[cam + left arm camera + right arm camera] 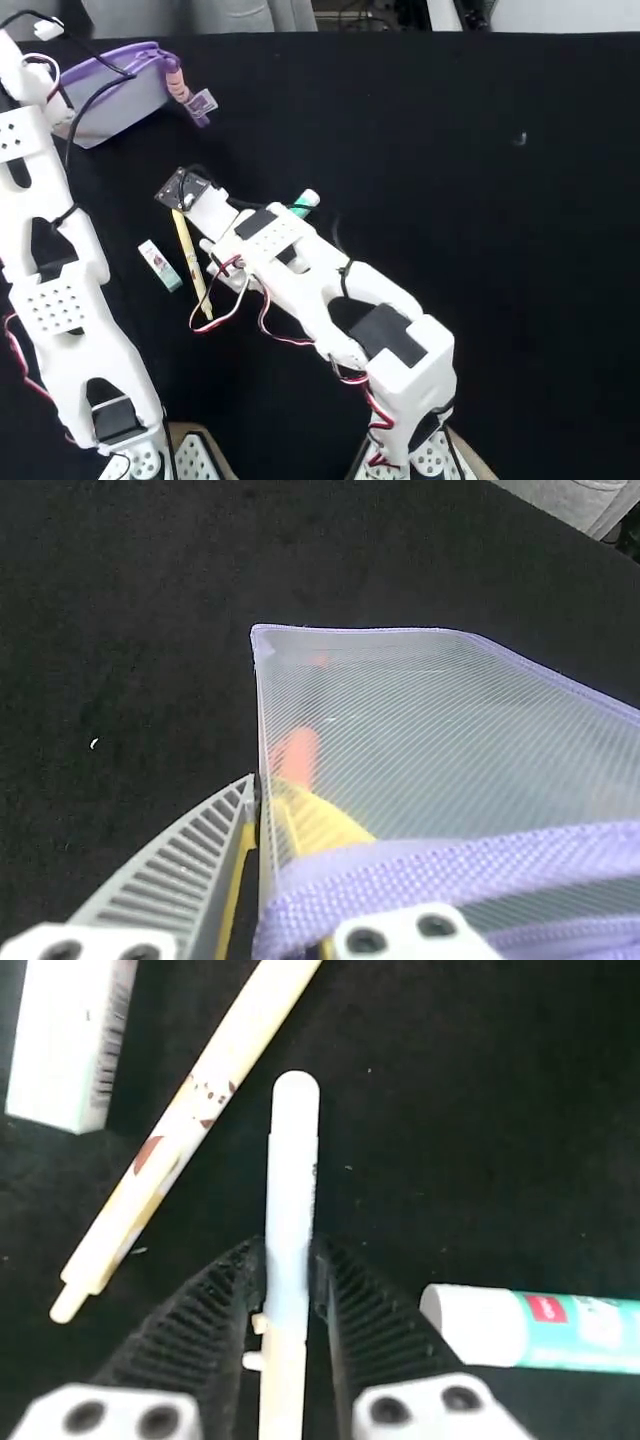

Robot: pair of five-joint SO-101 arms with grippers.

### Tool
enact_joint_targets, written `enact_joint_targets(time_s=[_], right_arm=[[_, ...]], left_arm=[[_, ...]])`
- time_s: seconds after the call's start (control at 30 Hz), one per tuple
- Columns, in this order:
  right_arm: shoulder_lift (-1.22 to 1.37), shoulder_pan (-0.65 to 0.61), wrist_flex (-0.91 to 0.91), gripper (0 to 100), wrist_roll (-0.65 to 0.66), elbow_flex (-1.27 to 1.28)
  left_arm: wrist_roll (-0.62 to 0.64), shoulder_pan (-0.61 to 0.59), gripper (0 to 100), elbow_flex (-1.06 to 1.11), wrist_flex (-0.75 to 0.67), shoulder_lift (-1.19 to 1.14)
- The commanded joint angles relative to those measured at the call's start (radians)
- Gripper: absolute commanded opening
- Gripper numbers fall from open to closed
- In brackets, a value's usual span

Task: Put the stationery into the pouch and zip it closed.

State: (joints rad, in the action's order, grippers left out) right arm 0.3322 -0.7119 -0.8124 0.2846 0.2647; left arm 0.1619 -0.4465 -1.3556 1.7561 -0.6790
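Observation:
A translucent pouch (112, 95) with purple zip trim lies at the table's far left corner. My left gripper (262, 792) is shut on its wall near the mouth, one grey finger (190, 865) outside. An orange item (297, 755) shows through the pouch. My right gripper (288, 1250) is shut on a white pen (292, 1150), low over the black table. Beside the pen lie a cream pencil (190, 1130) and a white eraser (68, 1040). A teal-labelled glue stick (540, 1332) lies on the pen's other side, and at the right arm's far side (303, 203).
A pink charm and tag (190, 95) hang from the pouch's zip pull. In the high view the pencil (192, 268) and eraser (160, 265) lie between the two arms. Black table (480, 200) stretches to the right.

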Motion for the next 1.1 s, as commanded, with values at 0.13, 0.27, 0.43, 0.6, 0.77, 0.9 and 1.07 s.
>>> enact_joint_targets(time_s=[0.13,0.27,0.43,0.6,0.77,0.9,1.07], right_arm=[[-0.065,0.129,-0.058,1.1,0.009,-0.084],[-0.168,0.196,-0.095,1.1,0.009,-0.084],[-0.306,0.295,-0.087,1.1,0.009,-0.053],[-0.441,0.35,-0.068,1.1,0.009,-0.051],[-0.562,0.376,-0.012,1.1,0.009,-0.05],[-0.63,0.374,0.052,1.1,0.009,-0.05],[-0.707,0.374,0.146,1.1,0.009,-0.05]], left_arm=[[0.0,0.035,3,-0.024,0.003,0.052],[0.002,0.067,3,-0.03,0.005,0.054],[0.003,0.11,3,-0.019,0.005,0.098],[0.028,0.17,3,0.053,0.005,0.209],[0.029,0.259,3,0.222,0.005,0.339],[0.029,0.297,3,0.318,0.005,0.417],[0.032,0.321,3,0.389,0.005,0.468]])
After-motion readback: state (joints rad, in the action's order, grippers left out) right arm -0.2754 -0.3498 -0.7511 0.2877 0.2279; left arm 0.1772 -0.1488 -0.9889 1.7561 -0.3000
